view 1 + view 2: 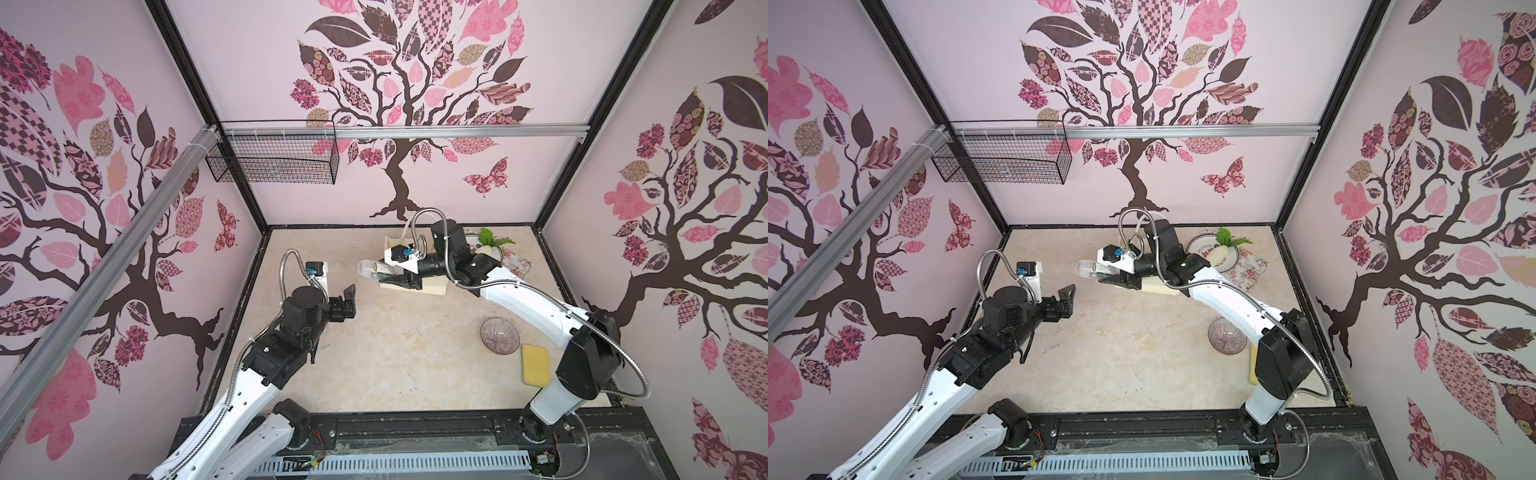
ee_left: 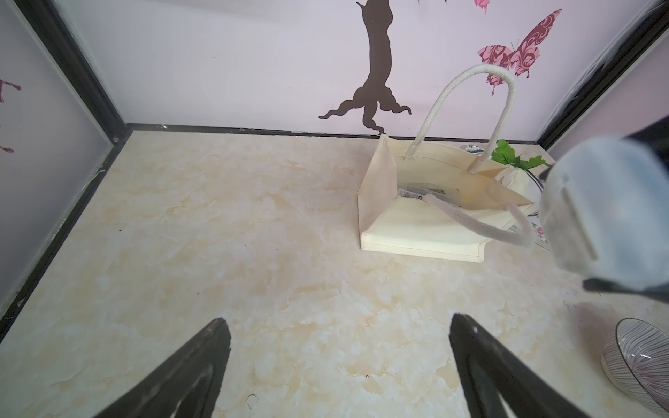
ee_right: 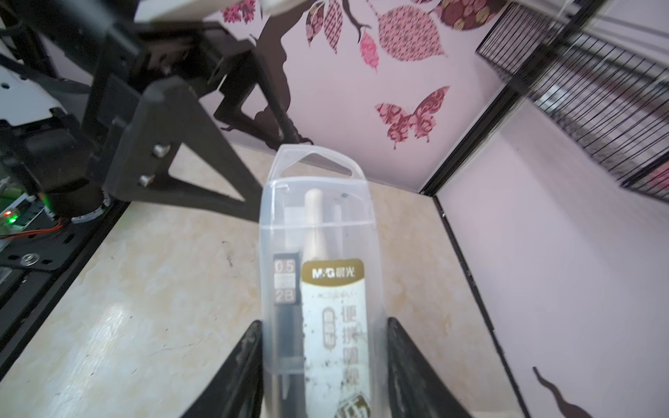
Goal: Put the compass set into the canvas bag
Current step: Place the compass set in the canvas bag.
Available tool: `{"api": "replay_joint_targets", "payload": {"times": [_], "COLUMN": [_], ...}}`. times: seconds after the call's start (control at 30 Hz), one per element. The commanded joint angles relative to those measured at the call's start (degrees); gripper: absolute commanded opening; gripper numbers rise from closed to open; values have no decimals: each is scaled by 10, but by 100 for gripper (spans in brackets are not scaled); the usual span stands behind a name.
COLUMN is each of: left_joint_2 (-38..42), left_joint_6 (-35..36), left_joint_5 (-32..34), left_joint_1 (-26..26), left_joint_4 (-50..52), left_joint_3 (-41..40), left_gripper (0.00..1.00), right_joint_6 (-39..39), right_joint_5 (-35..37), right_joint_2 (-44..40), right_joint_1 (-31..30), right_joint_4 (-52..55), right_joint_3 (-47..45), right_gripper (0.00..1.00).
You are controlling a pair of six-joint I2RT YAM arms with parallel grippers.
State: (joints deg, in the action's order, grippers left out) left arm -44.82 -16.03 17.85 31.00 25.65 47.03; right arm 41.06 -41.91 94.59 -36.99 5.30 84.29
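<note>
The compass set (image 3: 318, 271) is a clear plastic case with a white and gold label. My right gripper (image 3: 324, 321) is shut on its lower end and holds it in the air, pointing left, in both top views (image 1: 374, 268) (image 1: 1090, 268). The case hangs just left of the canvas bag (image 2: 416, 228), a cream tote with its mouth open, one handle upright and one flopped over. In both top views my right arm covers most of the bag (image 1: 432, 286) (image 1: 1160, 286). My left gripper (image 2: 339, 318) is open and empty above bare table, left of the case (image 1: 349, 301).
A glass bowl (image 1: 500, 336) and a yellow sponge (image 1: 535, 365) lie front right. Right of the bag are a plate (image 1: 1200, 245) with a leafy white vegetable and a floral napkin (image 1: 1250, 268). A wire basket (image 1: 272, 156) hangs on the back wall. Something labelled lies inside the bag (image 2: 416, 191).
</note>
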Motion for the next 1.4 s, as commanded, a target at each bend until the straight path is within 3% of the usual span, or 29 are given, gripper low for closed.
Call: {"api": "replay_joint_targets", "payload": {"times": [0.0,0.53,1.0,1.17,1.37], "left_joint_2": [10,11,-9,-10,-10], "left_joint_6": [5,7,1,0,-3], "left_joint_5": [6,3,0,-1,2], "left_joint_1": [-3,-4,-4,-3,-4], "left_joint_4": [7,9,11,9,-1], "left_joint_3": [-2,-2,-4,-4,-9], "left_gripper": [97,97,97,97,97], "right_joint_6": [-14,2,30,29,-2], "right_joint_5": [22,119,185,185,170], "right_joint_2": [5,189,292,302,284], "right_joint_1": [9,131,148,148,148], "right_joint_4": [-36,8,71,76,54], "right_joint_3": [44,114,98,103,100], "right_gripper": [37,39,43,49,67]}}
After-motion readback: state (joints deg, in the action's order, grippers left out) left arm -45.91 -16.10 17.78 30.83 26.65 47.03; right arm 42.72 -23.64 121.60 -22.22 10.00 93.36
